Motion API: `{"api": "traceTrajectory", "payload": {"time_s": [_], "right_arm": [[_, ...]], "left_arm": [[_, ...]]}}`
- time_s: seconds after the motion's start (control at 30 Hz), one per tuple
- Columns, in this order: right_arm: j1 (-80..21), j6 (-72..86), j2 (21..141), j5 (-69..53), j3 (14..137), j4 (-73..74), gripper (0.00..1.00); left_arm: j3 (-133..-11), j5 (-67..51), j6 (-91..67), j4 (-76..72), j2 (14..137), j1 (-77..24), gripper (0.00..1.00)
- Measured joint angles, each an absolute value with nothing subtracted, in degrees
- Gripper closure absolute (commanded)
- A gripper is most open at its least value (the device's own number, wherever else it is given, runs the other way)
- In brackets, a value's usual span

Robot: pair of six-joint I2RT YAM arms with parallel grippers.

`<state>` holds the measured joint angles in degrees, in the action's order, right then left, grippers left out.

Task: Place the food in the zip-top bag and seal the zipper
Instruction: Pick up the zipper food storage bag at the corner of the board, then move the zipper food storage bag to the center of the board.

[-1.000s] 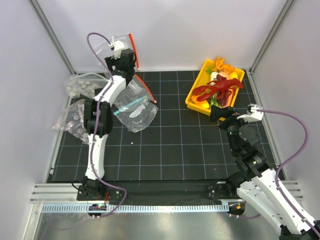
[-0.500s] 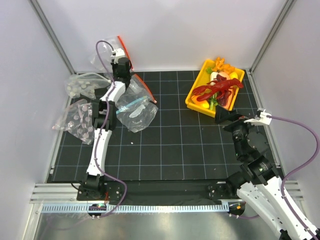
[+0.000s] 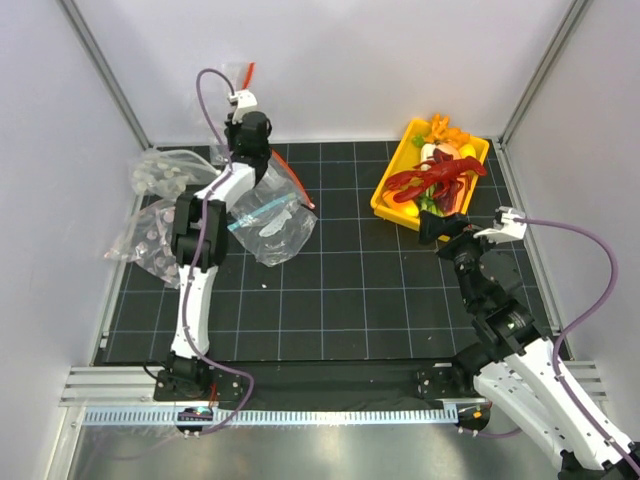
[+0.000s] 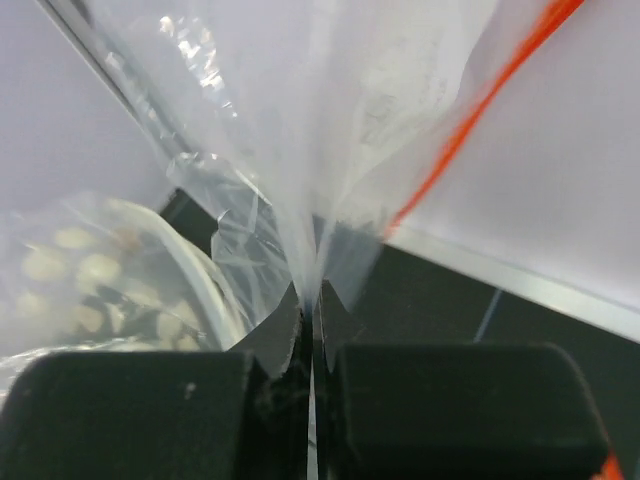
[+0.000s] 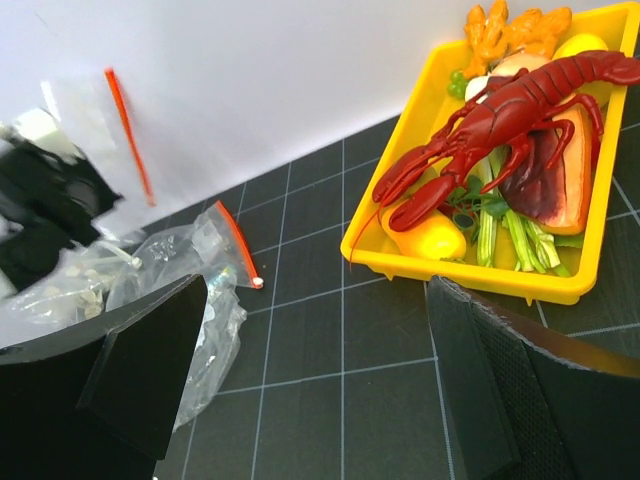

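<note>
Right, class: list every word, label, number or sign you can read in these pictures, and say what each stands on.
No text can be read anywhere.
On the zip-top bag, pinched in the left hand: a faint grey patch, possibly print, too blurred to read.
On the yellow tray, the lobster and the table mat: no writing shows.

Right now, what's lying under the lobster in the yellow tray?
Under the lobster: a dark red slab, green stalks, a yellow piece. Anything beneath its body is covered.
</note>
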<state>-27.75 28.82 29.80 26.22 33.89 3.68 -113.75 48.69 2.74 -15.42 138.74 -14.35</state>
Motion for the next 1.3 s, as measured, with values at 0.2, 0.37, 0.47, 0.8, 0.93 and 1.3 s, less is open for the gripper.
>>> {"api": "traceTrajectory", "payload": {"time_s": [0.2, 0.37, 0.47, 0.8, 0.93, 1.3], "right_arm": [[-27.75, 28.56, 33.08, 25.23, 33.91, 3.38, 0.0], [-27.75, 27.31, 33.76, 24.77, 33.91, 3.4, 0.0], [-27.75, 25.96, 33.76, 24.29, 33.93, 3.4, 0.01], [-27.75, 22.68, 36.14, 17.8, 34.83, 2.9, 0.04], [-27.75, 22.52, 37.58, 16.84, 34.92, 2.87, 0.04], [-27.75, 22.35, 41.67, 15.14, 36.12, 2.9, 0.04]], "left_arm": [[-108.2, 51.51, 1.43, -11.27, 120.68, -20.69, 1.0], [-109.06, 50.61, -11.14, 2.46, 108.88, -28.45, 1.0], [-108.64, 48.25, -18.41, 10.22, 103.37, -34.52, 1.0], [-75.92, 23.4, -47.75, 20.64, 82.24, -40.21, 1.0], [-67.83, 15.92, -49.43, 22.0, 81.49, -40.32, 1.0], [-68.62, -0.32, -43.07, 21.08, 96.05, -40.49, 1.0]]}}
